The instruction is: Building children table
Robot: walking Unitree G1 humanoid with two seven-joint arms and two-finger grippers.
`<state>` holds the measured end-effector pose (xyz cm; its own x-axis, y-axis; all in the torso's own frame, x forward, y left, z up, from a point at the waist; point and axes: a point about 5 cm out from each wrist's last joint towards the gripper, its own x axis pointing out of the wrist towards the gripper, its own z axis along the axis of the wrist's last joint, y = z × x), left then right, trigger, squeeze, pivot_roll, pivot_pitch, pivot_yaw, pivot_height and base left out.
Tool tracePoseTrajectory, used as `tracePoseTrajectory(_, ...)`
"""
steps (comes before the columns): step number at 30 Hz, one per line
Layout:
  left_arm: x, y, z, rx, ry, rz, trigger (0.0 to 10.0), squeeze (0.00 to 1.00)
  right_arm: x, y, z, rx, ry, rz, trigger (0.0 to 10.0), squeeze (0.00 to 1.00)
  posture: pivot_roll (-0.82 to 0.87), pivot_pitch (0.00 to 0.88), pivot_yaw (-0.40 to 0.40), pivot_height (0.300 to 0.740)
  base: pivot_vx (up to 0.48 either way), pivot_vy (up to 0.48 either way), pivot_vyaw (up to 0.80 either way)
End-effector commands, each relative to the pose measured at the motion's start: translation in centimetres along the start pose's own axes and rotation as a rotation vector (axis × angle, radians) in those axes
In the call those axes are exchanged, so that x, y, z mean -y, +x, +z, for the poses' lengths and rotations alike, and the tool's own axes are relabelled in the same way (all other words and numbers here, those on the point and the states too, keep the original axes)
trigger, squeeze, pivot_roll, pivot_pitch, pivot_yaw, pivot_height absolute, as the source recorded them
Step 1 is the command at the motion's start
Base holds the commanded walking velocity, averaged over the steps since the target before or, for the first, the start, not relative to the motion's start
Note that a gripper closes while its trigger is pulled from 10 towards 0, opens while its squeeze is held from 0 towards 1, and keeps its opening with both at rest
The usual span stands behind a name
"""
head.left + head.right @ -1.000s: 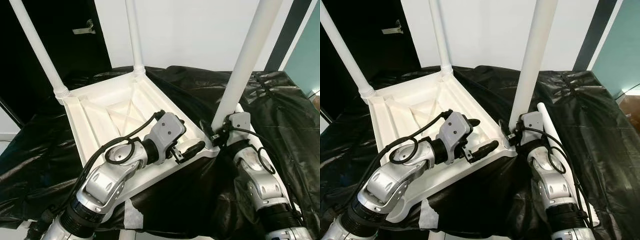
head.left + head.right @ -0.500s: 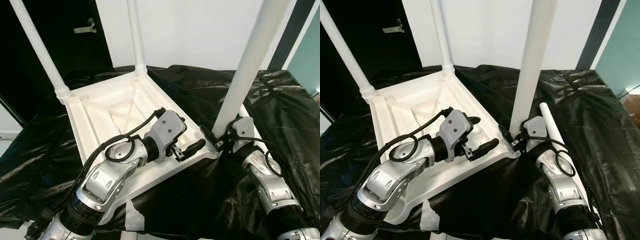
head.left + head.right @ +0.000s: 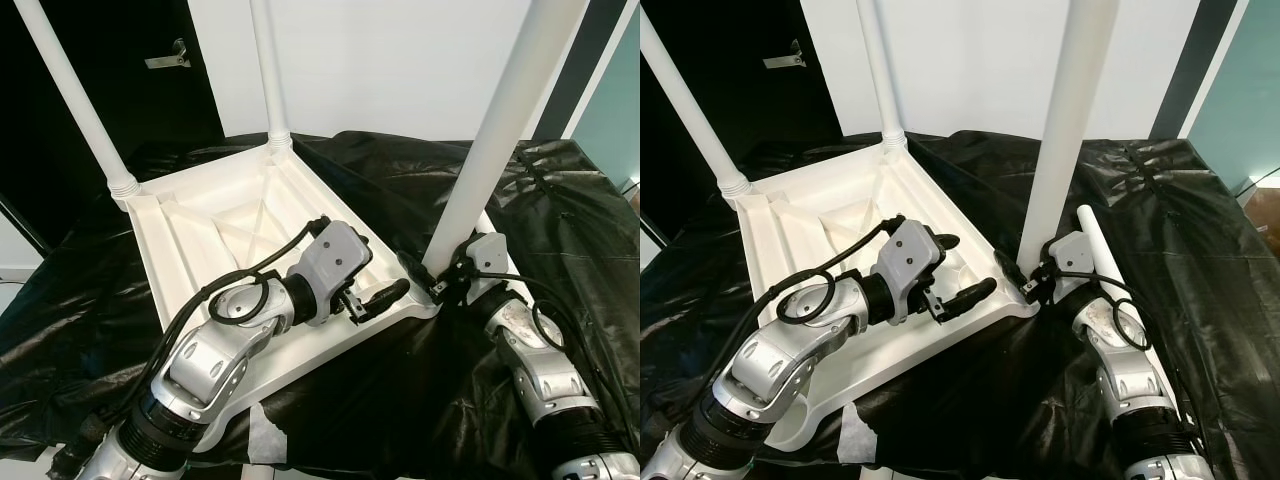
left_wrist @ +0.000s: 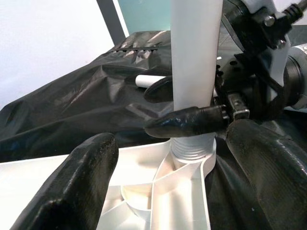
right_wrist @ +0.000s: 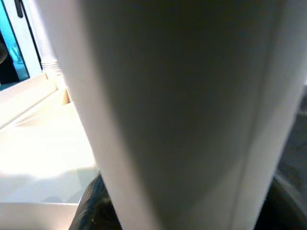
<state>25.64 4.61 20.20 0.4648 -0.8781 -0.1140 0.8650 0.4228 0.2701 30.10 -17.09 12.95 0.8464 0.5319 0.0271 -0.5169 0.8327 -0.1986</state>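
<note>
Nearest: left claw (image 3: 385, 293) hovering above the near rim of the upturned white tabletop (image 3: 195, 250), fingers spread apart and holding nothing, pointing toward the near-right corner. From the left wrist view, corner socket (image 4: 192, 148) directly ahead along the finger line, between the two black fingers (image 4: 76, 182) but well beyond their tips.

Just past that, at the same corner: right claw (image 3: 437, 283) closed around the base of the third leg (image 3: 495, 140), one finger on each side just above the threaded collar. Leg upright, long axis near vertical with a slight lean toward the robot's right at the top, foot end out of frame. Right wrist view: white tube pressed close against the lens, black finger (image 5: 93, 206) at its edge.

Key relation: leg axis versus socket axis. Leg base seated in the socket, apparently not fully home; probably needs turning or pressing straight down along its own length. Right arm in contact and better placed; left claw near enough to brace the tabletop.

Beside right forearm: fourth leg (image 3: 1095, 250) lying flat on the black-sheeted surface (image 3: 560, 200), long axis running away from the robot, loose, within right-arm reach.

Farther: two fitted legs, far-left (image 3: 75, 95) and far corner (image 3: 268, 70), both upright.
</note>
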Motion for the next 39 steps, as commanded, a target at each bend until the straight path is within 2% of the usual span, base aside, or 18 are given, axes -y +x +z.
tracePoseTrajectory(1, 0.1, -0.2, -0.1, -0.004, -0.002, -0.046, 10.0, 0.0, -0.6, -1.7, -4.9, -0.266, 0.124, 0.011, 10.0, 0.0, -0.04, 0.01, 0.05, 0.74, 0.0, 0.0, 0.0)
tracePoseTrajectory(7, 0.1, -0.2, 0.0, -0.001, -0.001, -0.049, 10.0, 0.0, -0.1, -1.7, -4.7, -0.293, 0.138, 0.022, 10.0, 0.0, -0.04, 0.009, 0.047, 0.74, 0.0, 0.0, 0.0)
tracePoseTrajectory(15, 0.1, -0.1, 0.0, 0.0, -0.003, -0.045, 10.0, 0.0, 0.2, -1.6, -4.7, -0.354, 0.222, 0.039, 10.0, 0.0, -0.04, 0.009, 0.04, 0.74, 0.0, 0.0, 0.0)
tracePoseTrajectory(19, 0.2, -0.1, 0.0, 0.0, -0.006, -0.046, 10.0, 0.0, 0.4, -1.6, -4.6, -0.372, 0.234, 0.042, 10.0, 0.0, -0.04, 0.009, 0.04, 0.74, 0.0, 0.0, 0.0)
tracePoseTrajectory(29, 0.4, 0.2, 0.1, 0.007, -0.005, -0.044, 10.0, 0.0, 0.4, -1.5, -4.3, -0.408, 0.319, 0.127, 10.0, 0.0, -0.04, 0.0, 0.028, 0.74, 0.0, 0.0, 0.0)
tracePoseTrajectory(39, 0.3, 0.2, 0.2, 0.014, -0.012, -0.027, 10.0, 0.0, 0.6, -0.9, -4.2, -0.446, 0.326, 0.174, 10.0, 0.0, -0.03, 0.003, 0.01, 0.74, 0.0, 0.0, 0.0)
